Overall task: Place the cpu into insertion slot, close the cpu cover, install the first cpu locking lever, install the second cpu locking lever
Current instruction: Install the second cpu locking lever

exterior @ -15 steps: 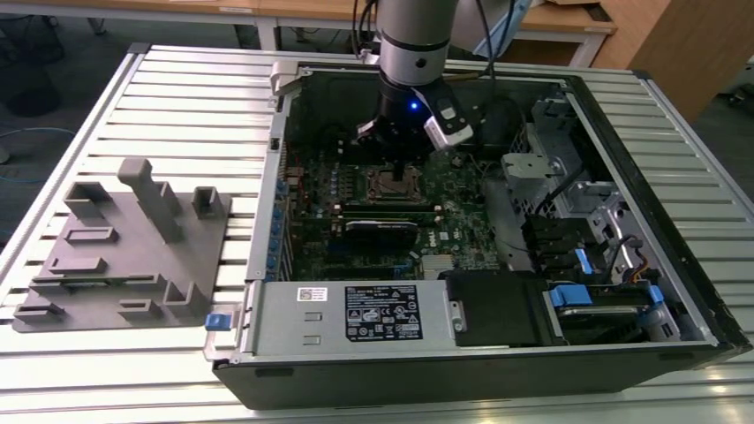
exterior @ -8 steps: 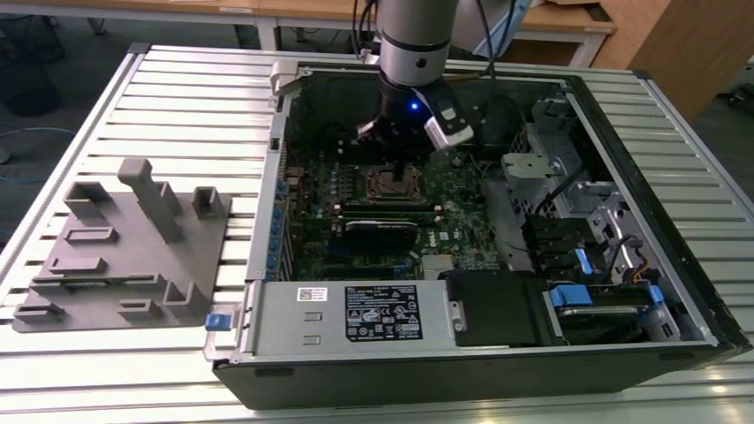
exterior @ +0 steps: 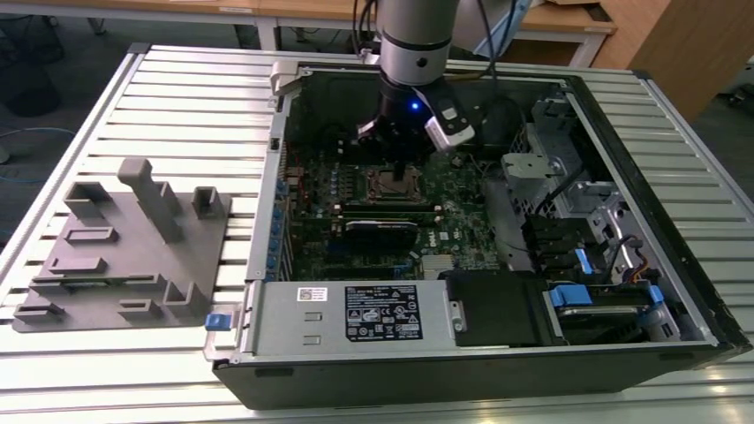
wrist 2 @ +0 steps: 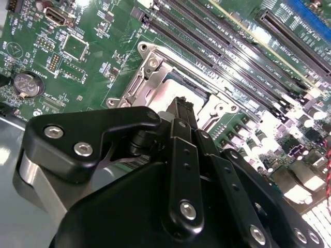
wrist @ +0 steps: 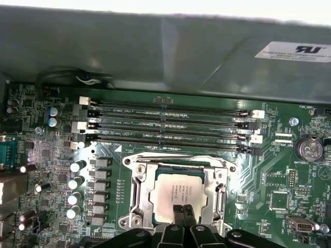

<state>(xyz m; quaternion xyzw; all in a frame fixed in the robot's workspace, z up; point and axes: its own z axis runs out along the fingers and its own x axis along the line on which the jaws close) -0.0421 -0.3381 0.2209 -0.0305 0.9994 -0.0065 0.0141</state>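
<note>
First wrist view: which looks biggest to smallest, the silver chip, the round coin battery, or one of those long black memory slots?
1. Memory slot, by far the longest.
2. The cpu, seated in the insertion slot.
3. Coin battery, smallest.

The gripper partly covers the cpu's near edge.

Matt silver-grey metal cpu (wrist: 175, 192), shiny metal cpu cover (wrist: 178, 166), glossy black hand (wrist: 182, 216).

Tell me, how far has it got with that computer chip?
The flat silver-grey square chip already lies in the dark metal-rimmed socket on the green board. The black gripper hangs right at the chip's edge. Whether the thin silvery frame cover is shut isn't clear, and neither locking lever looks dealt with.
</note>
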